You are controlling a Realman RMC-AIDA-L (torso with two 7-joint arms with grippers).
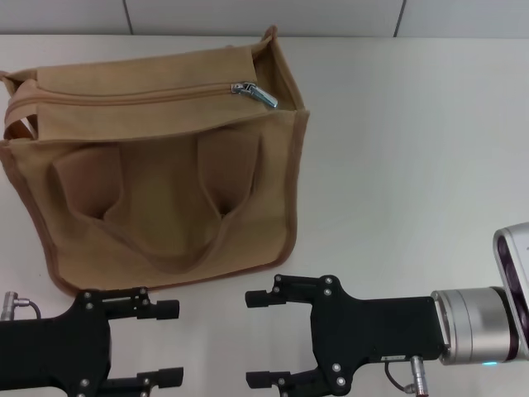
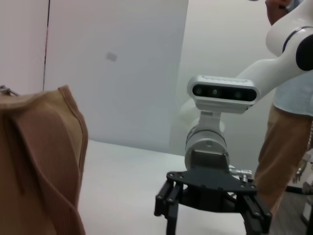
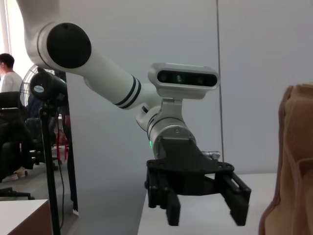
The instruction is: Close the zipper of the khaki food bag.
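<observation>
Bag and grippers sit apart on the white table [image 1: 397,165]. The khaki food bag [image 1: 157,215] fills the head view's ten o'clock area, its zipper [image 1: 140,96] running along the top to a silver pull tab [image 1: 254,94] near the right end. At seven o'clock the left gripper [image 1: 161,343] lies level, jaws spread wide, holding nothing; at five o'clock the right gripper [image 1: 263,339] mirrors it, facing it, open a little wider and unladen.

My bag [image 1: 157,186] stands on the table, tan canvas with brown-edged seams, front pocket facing me, one looped handle drooping over it. Its zipper [image 1: 132,96] runs along the top, the silver pull [image 1: 254,94] lying near the bag's right end.
</observation>
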